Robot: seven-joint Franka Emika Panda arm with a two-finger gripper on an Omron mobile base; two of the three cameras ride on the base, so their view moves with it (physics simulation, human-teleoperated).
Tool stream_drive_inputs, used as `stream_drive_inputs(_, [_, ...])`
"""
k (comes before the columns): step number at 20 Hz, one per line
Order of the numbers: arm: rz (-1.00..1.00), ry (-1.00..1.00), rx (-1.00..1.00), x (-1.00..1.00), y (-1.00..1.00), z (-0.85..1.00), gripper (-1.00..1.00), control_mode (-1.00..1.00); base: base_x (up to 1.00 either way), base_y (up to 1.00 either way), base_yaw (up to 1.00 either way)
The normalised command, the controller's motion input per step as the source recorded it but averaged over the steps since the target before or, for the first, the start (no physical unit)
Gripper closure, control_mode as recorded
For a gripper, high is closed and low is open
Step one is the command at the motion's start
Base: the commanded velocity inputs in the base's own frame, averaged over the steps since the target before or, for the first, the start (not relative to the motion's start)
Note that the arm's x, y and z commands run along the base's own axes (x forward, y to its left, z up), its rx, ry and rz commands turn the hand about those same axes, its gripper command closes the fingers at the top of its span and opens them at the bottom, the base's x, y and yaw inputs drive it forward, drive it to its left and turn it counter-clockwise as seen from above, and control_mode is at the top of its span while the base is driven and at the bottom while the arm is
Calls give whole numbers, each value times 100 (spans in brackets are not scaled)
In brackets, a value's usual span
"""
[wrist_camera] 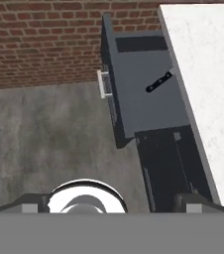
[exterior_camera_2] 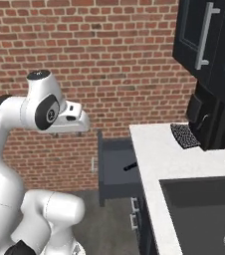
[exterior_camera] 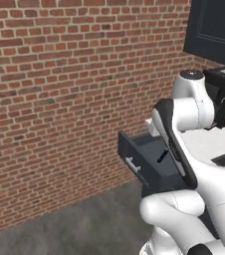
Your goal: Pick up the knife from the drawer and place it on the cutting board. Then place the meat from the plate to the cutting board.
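Knife point(wrist_camera: 159, 82) in open drawer point(wrist_camera: 143, 99), pincer well above

wall – red brick point(exterior_camera: 59, 99) | floor – grey concrete point(wrist_camera: 44, 134) | counter – white point(exterior_camera_2: 159, 154) | upper cabinets – dark point(exterior_camera_2: 209, 40)

knife point(wrist_camera: 158, 82) in open drawer point(wrist_camera: 139, 94) | drawer beside counter point(wrist_camera: 203, 74)
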Motion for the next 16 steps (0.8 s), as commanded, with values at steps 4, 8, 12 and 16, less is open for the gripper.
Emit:
stream_drive_inputs(4, [0, 0, 0, 0, 0, 0, -100, 100, -39, -71, 2])
stream_drive_inputs(8, [0, 0, 0, 0, 0, 0, -100, 100, -9, -39, 4])
stream_drive_inputs(12, [0, 0, 0, 0, 0, 0, -100, 100, 0, -34, 0])
stream_drive_inputs(16, [0, 0, 0, 0, 0, 0, -100, 100, 20, -29, 19])
